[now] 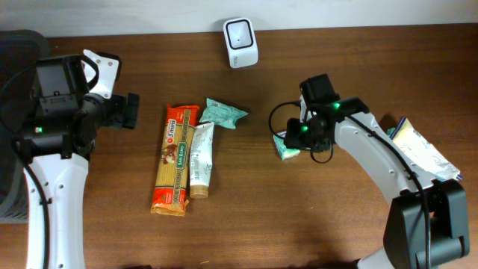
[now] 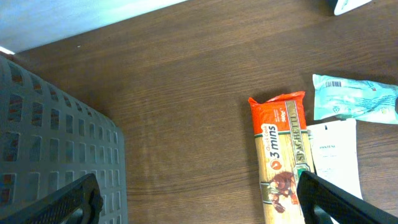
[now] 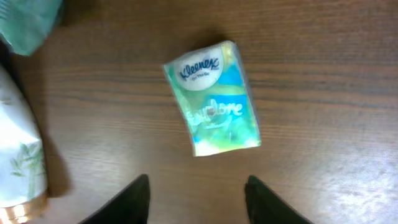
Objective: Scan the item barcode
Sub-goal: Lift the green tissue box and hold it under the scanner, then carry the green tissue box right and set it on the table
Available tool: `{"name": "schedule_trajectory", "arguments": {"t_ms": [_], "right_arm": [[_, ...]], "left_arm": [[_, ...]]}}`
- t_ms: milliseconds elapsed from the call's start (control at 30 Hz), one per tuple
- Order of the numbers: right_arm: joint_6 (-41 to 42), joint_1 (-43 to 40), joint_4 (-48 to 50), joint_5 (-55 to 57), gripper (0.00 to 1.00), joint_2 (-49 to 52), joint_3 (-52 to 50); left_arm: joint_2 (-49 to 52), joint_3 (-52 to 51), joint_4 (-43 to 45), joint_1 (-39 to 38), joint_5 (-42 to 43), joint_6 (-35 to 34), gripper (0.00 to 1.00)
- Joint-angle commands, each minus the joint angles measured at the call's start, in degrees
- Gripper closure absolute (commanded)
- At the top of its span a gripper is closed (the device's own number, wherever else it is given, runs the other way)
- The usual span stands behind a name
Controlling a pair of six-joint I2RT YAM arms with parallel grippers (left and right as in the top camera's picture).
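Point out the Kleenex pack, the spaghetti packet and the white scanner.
Kleenex pack (image 3: 211, 99): right wrist view, middle of its printed front.
spaghetti packet (image 1: 172, 160): overhead view, middle of the orange wrapper.
white scanner (image 1: 240, 42): overhead view, its top face.

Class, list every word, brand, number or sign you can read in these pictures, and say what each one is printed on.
"Kleenex": on the tissue pack; the word below it is too blurred to read.
"3 mins": on the orange spaghetti pack; its other print is unclear.
White tube: print too small to read.
Teal packet: a barcode, digits too small to read.
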Motion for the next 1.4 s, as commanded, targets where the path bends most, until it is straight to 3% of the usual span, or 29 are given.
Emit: {"name": "schedule_trajectory", "arguments": {"t_ms": [0,167,367,433,533,633,733,800,967,1033,1133,1267,1300,1367], "right_arm": [[-1.5,-4.3,5.1,0.2,0.49,0.2,-4.7],[-7.1,-6.5,10.6,-6.8,0.49,4.3,-7.7],[-7.2,-6.5,12.6,-10.8,0.51,10.4,-7.7],[-7.2,-6.6,12.9,-11.8,0.65,12.2,-7.7],[-7.0,-6.6,13.2,-11.9,0.96,12.5,-7.7],[-7.0,-6.6,12.2,-15.1,0.96,11.6,-6.3],[-7.0,-6.5,7.7,-19.4,0.96,8.1,1.2],[-7.0,-5.3,0.4,-18.3,0.96,7.5,15.5],[-5.5,1.4,-7.7,3.7,0.96,11.6,46.2],[-7.5,4.5,-4.0,12.0,0.96,18.6,57.4],[-15.7,7.2,11.4,19.7,0.96,27.2,59.5],[-32.4,10.5,33.2,35.7,0.96,39.8,59.5],[-41.4,11.4,40.6,38.9,0.96,44.2,59.5],[-50.4,11.8,46.4,42.7,0.96,48.3,59.5]], "left_arm": [[0.0,0.3,0.3,0.2,0.6,0.9,0.01],[0.0,0.3,0.3,0.2,0.6,0.9,0.01],[0.0,0.3,0.3,0.2,0.6,0.9,0.01],[0.0,0.3,0.3,0.2,0.6,0.9,0.01],[0.0,0.3,0.3,0.2,0.6,0.9,0.01],[0.0,0.3,0.3,0.2,0.6,0.9,0.01],[0.0,0.3,0.3,0.2,0.6,0.9,0.01],[0.0,0.3,0.3,0.2,0.6,0.9,0.01],[0.0,0.3,0.3,0.2,0.6,0.9,0.01],[0.0,0.3,0.3,0.2,0.6,0.9,0.01],[0.0,0.3,0.3,0.2,0.6,0.9,0.01],[0.0,0.3,0.3,0.2,0.6,0.9,0.01],[0.0,0.3,0.3,0.2,0.6,0.9,0.01],[0.0,0.3,0.3,0.2,0.6,0.9,0.01]]}}
